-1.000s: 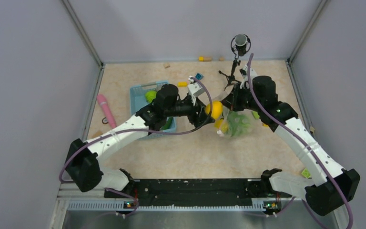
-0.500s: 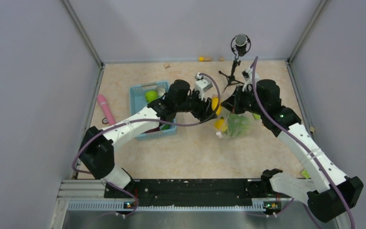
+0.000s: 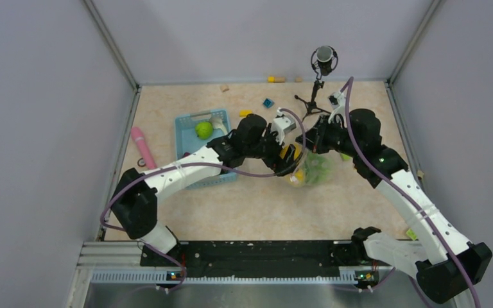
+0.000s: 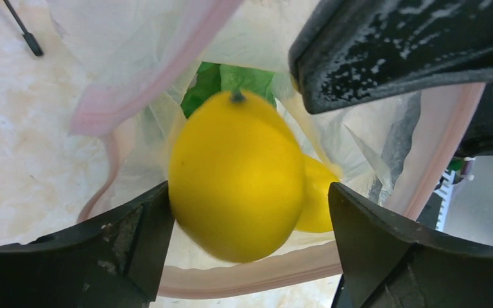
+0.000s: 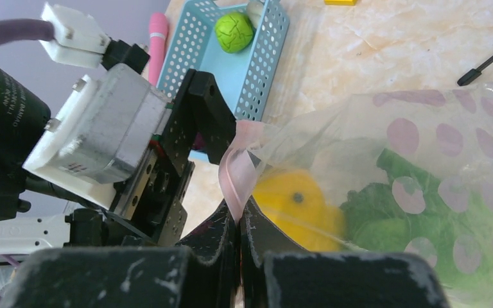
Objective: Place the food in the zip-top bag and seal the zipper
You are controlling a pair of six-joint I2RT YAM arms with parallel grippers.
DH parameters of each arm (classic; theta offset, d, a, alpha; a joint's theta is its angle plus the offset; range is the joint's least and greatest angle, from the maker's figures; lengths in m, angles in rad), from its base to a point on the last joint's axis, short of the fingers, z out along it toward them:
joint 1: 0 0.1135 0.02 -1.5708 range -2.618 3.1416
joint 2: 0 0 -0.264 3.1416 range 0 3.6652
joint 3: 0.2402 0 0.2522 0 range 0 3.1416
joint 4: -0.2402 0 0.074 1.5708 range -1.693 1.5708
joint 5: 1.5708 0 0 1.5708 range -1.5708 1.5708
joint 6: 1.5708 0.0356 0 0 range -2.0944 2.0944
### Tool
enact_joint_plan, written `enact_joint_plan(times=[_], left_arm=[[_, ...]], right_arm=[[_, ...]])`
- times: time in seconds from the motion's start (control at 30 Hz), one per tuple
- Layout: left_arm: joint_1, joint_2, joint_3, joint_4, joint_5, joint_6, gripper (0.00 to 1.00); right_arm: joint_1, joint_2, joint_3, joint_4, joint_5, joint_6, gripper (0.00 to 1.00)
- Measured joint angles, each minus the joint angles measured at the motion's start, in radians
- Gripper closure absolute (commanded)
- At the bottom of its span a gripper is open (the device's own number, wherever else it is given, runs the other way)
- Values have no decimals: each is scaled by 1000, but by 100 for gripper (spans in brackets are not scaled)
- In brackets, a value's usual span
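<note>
My right gripper (image 5: pixel 239 224) is shut on the pink-red zipper (image 5: pixel 236 173) and holds the mouth of the zip-top bag (image 3: pixel 319 169) up and open. My left gripper (image 4: pixel 250 224) is open right at that mouth (image 3: pixel 290 156). A yellow citrus (image 4: pixel 237 173) lies blurred between and below its fingers, apart from the right one, inside the zipper's loop (image 4: pixel 250 273). A second yellow piece (image 4: pixel 318 199) and the green lettuce (image 4: pixel 231 80) lie in the bag. Through the bag's wall I see the citrus (image 5: pixel 292 208) and lettuce (image 5: pixel 391 218).
The light blue basket (image 3: pixel 191 123) stands left of the bag with a green cabbage (image 3: pixel 203 129) in it. A pink stick (image 3: pixel 144 146) lies by the left wall. A microphone stand (image 3: pixel 321 64) and small coloured blocks (image 3: pixel 268 102) are at the back.
My left arm has carried the yellow citrus right to the bag's mouth, and its jaws have opened. The citrus is now loose in the mouth. The right gripper has kept its hold.
</note>
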Motion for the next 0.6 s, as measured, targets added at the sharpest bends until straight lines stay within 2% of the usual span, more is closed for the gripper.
enact_joint_plan(times=[0.07,0.43,0.6], left_arm=[[0,-10,0,-1,-8,-3,2],[0,-185,-64,8,-15,-7,2],[0,-300,-131,27,-100,-21,2]], right_arm=[[0,0,0,0,0,3,100],[0,-1,0,7,5,5,100],[0,-1,0,7,8,5,100]])
